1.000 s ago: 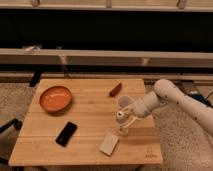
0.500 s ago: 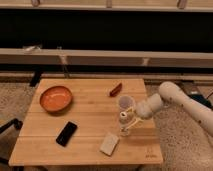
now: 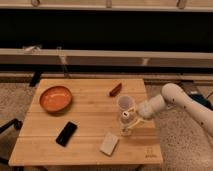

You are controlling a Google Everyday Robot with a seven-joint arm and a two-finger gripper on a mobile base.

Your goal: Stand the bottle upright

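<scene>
The bottle [image 3: 126,126] stands roughly upright on the right part of the wooden counter [image 3: 90,117], its white cap on top and its clear body hard to make out against the wood. It is a little in from the counter's right edge and nearer the front edge than the back. The pincer [image 3: 131,123] is right at the bottle, on its right side and at about the height of its upper half; whether it is clenched on the bottle or released cannot be told. The white arm [image 3: 172,96] reaches in from the right, bending down from a rounded elbow beyond the counter's edge toward the bottle. Just behind the bottle stands the translucent whitish cup [image 3: 125,103], upright with its mouth open, very close to the bottle. In front of the bottle and to its left lies a small pale block [image 3: 109,144], flat on the wood. Farther left lies a black phone [image 3: 66,133], set at a slant. An orange bowl [image 3: 55,98] sits in the back left part, well apart from the bottle. A small reddish-brown bar [image 3: 115,89] lies near the back edge, behind the cup.
</scene>
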